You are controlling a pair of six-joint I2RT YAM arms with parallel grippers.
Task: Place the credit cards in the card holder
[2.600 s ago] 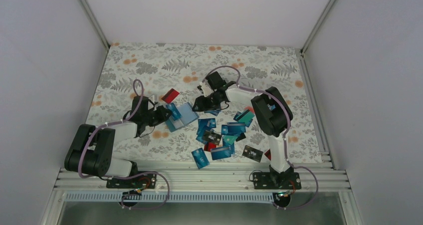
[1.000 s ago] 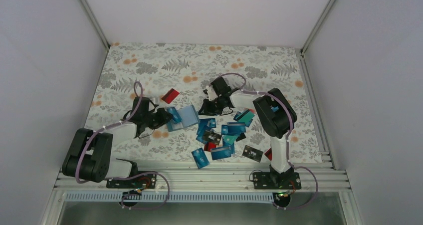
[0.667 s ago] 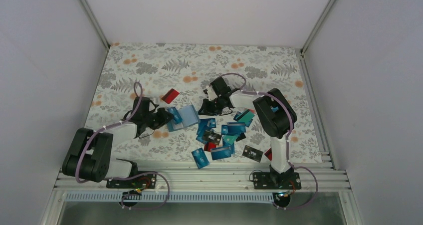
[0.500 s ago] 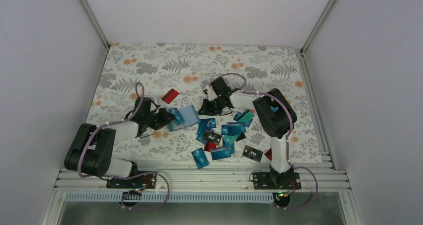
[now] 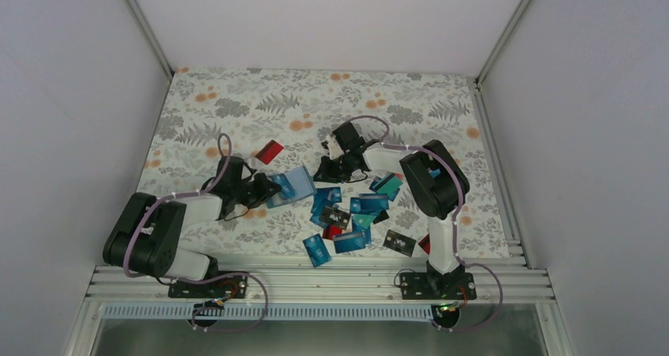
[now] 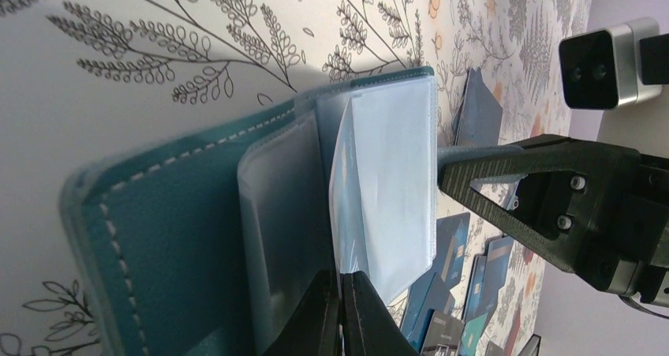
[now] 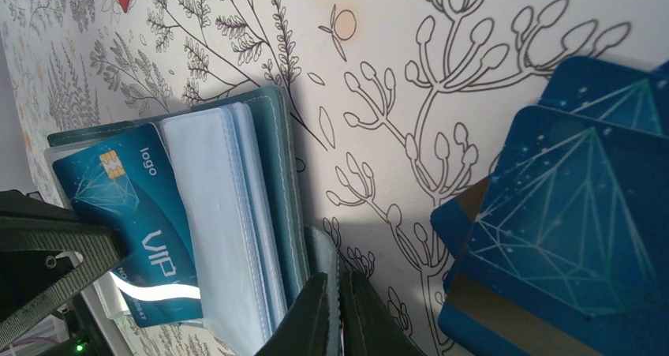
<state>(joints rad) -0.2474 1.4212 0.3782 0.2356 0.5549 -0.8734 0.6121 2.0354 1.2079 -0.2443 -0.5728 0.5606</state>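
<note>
The card holder lies open on the floral mat, its teal cover and pale clear pockets showing. My left gripper is shut on a teal credit card marked VIP. In the left wrist view this card is edge-on among the clear pockets, rising from the gripper; whether it is inside one I cannot tell. My right gripper is shut on the holder's small stitched tab at its right edge, jaws low on the mat. Loose credit cards lie to the right.
A red card lies alone behind the holder. Blue patterned cards sit just right of the right gripper. Several cards spread toward the near rail. White walls close in the mat on three sides.
The left gripper has slid right with the card, closer over the open holder. The right gripper has stayed put on the holder's edge.
</note>
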